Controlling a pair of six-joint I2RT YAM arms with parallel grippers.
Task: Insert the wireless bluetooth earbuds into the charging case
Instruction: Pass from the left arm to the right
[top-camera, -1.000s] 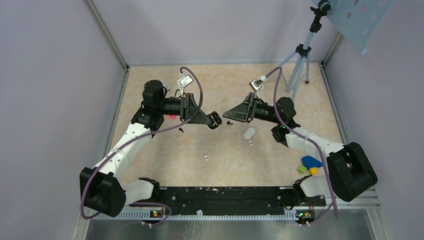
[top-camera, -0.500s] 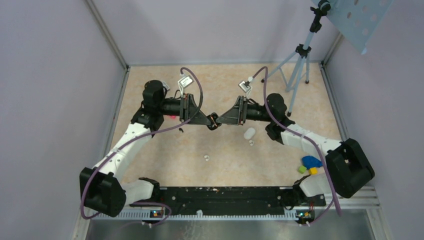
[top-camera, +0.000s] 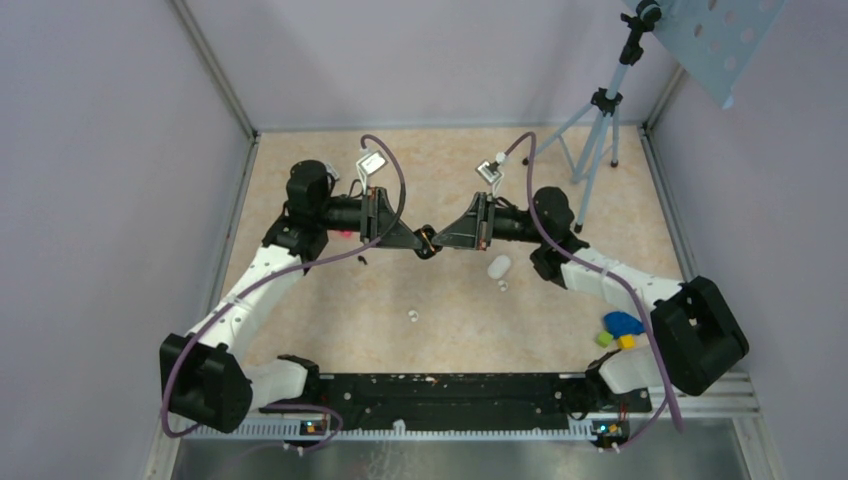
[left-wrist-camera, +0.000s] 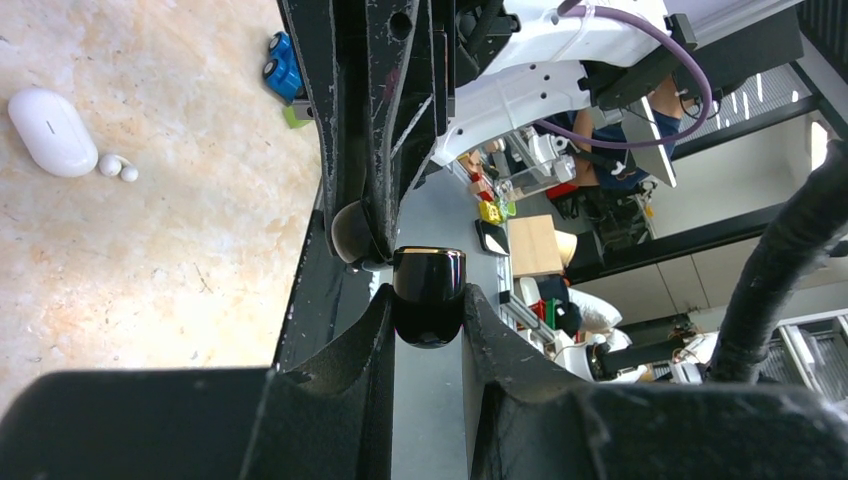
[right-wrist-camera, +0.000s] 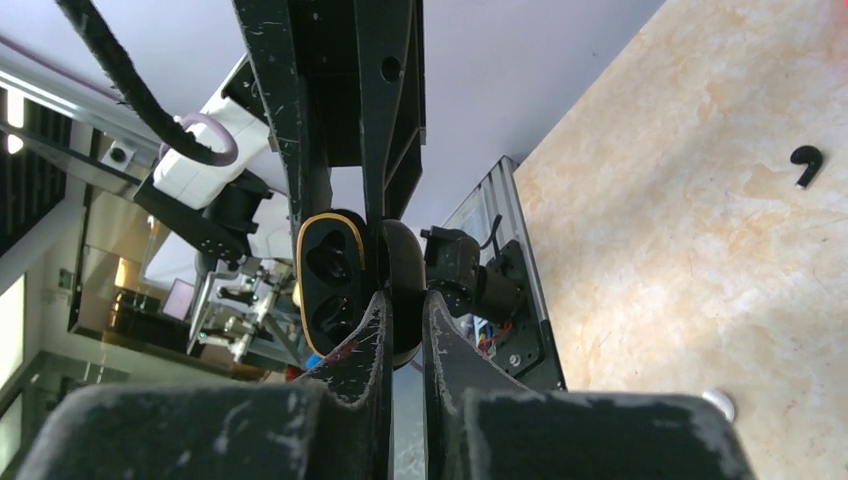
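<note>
A white pill-shaped charging case (top-camera: 498, 266) (left-wrist-camera: 52, 130) lies on the table, right of centre. One tiny white earbud (top-camera: 503, 286) (left-wrist-camera: 110, 166) rests just beside it. The other earbud (top-camera: 412, 316) (right-wrist-camera: 716, 403) lies apart, nearer the arm bases. Both grippers meet above the table's middle around a glossy black case (top-camera: 430, 241) with a gold rim, which is hinged open. My left gripper (top-camera: 424, 240) (left-wrist-camera: 428, 296) is shut on one half (left-wrist-camera: 428, 300). My right gripper (top-camera: 437, 241) (right-wrist-camera: 402, 300) is shut on the other half (right-wrist-camera: 402, 270), beside the socketed half (right-wrist-camera: 330, 272).
A tripod (top-camera: 600, 130) stands at the back right. Coloured blocks (top-camera: 620, 330) lie by the right arm's base, and a blue toy (left-wrist-camera: 283, 65) shows in the left wrist view. A small black curved piece (top-camera: 362, 259) (right-wrist-camera: 805, 165) lies on the table. Walls close in on three sides.
My right gripper moved left to the black case held by the left gripper, then closed on it. The left arm stayed still.
</note>
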